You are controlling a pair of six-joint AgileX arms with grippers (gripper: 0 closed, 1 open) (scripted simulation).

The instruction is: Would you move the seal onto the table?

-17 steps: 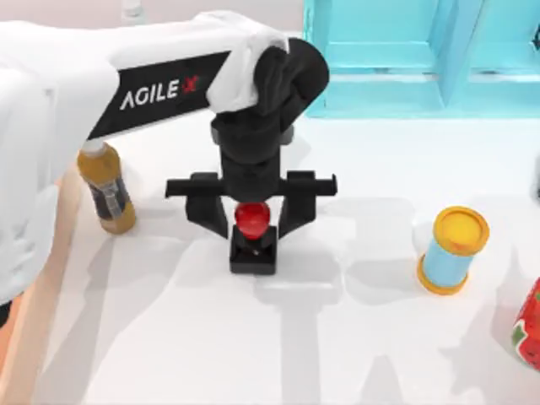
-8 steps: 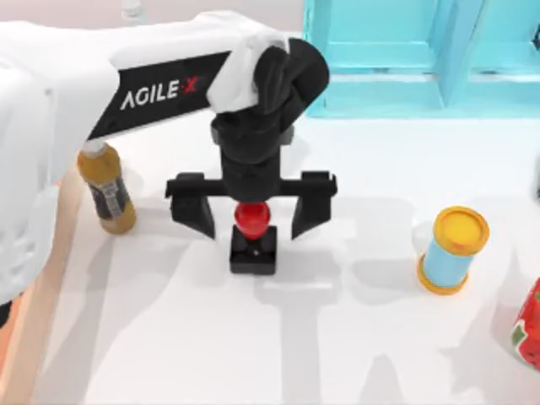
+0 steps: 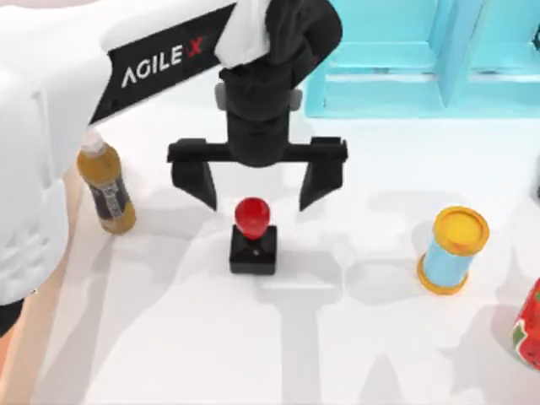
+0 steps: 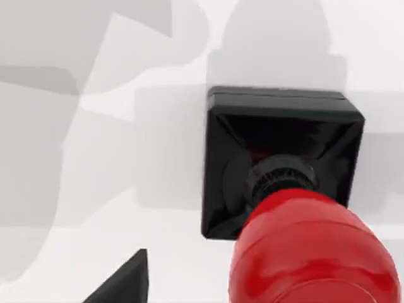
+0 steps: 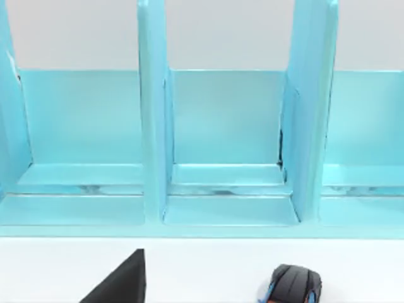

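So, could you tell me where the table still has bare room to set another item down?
The widest bare patch of the table lies in front of the seal, between the bottle at the left and the blue cylinder. A narrower strip runs between the seal and that cylinder. It is crowded around the seal, where the left gripper hangs open above it.

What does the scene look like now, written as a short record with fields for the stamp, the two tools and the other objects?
stamp: black square-based seal with round red knob, upright on the smooth white table, untouched
left tool: left tool open, above and just behind the seal, fingers apart on either side
right tool: facing the light blue shelf unit, a small black mouse below it
bottle: yellow-brown bottle, table's left
cylinder: blue cylinder with yellow lid, table's right
strawberry-patterned object: red, right edge
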